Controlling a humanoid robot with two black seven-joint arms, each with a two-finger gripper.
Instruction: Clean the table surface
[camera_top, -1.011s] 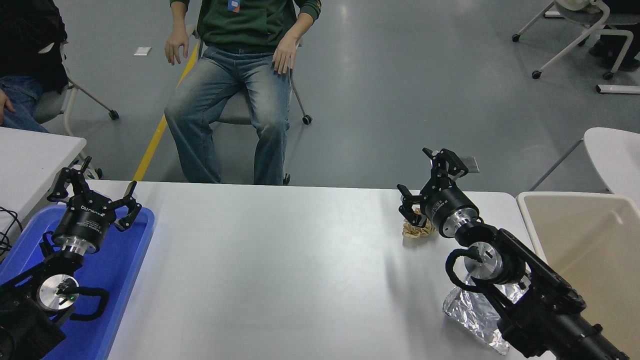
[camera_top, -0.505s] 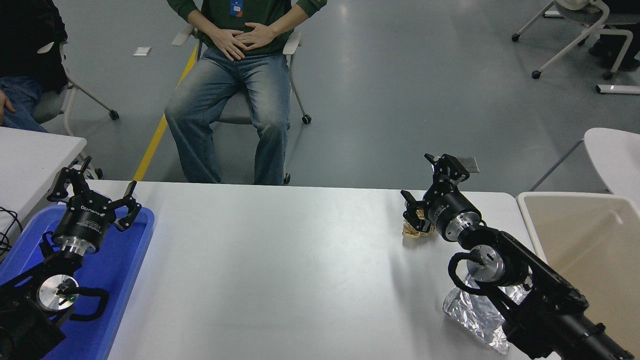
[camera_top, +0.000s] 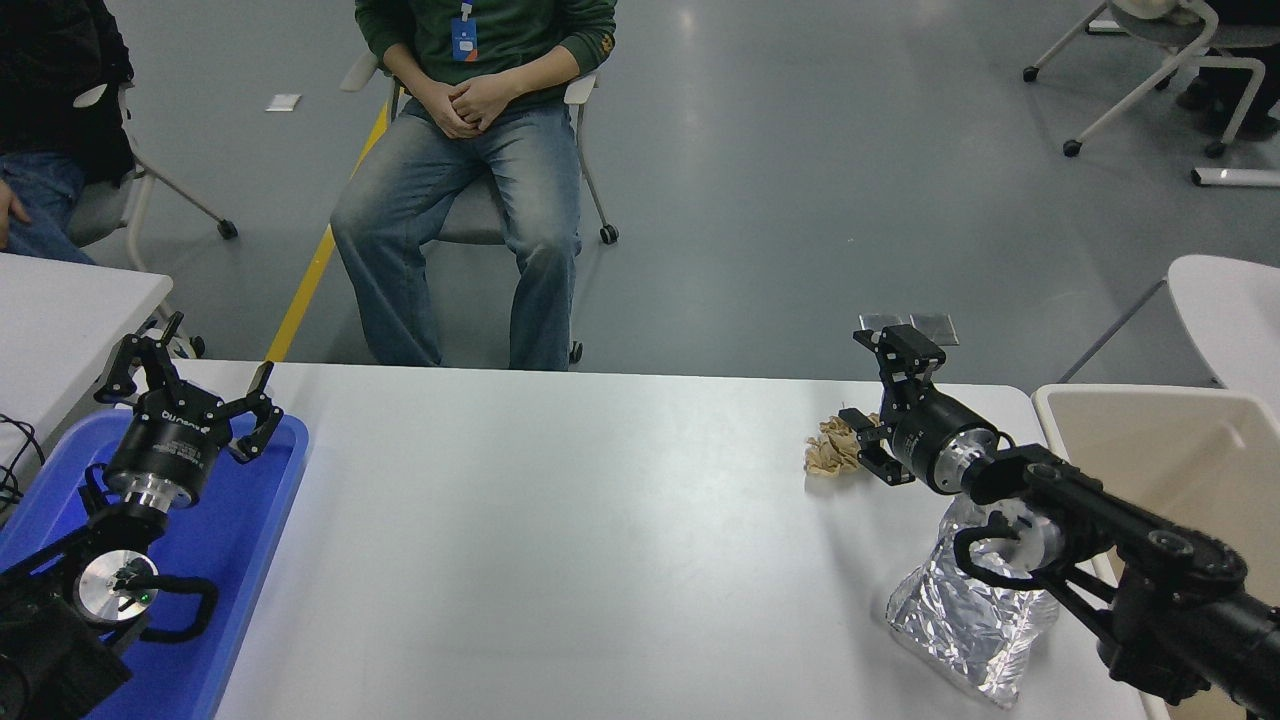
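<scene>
Right claw (camera_top: 878, 404) spread wide, tilted beside crumpled paper (camera_top: 830, 451) on table surface (camera_top: 560, 530).

Matt white table surface (camera_top: 560, 520), crinkled shiny foil (camera_top: 965, 625), crumpled tan paper (camera_top: 830, 453)

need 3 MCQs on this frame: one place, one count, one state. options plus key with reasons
1. Where is the crumpled brown paper?
A. in the blue tray
B. on the table, by the right claw
C. on the floor

2. How many pieces of litter lie on the table?
A. two
B. four
C. none

3. The left claw is:
A. shut on foil
B. open
C. out of view

B: the paper lies on the table beside the right claw.
A: only the paper and the foil bag.
B: its fingers are spread over the blue tray.
</scene>
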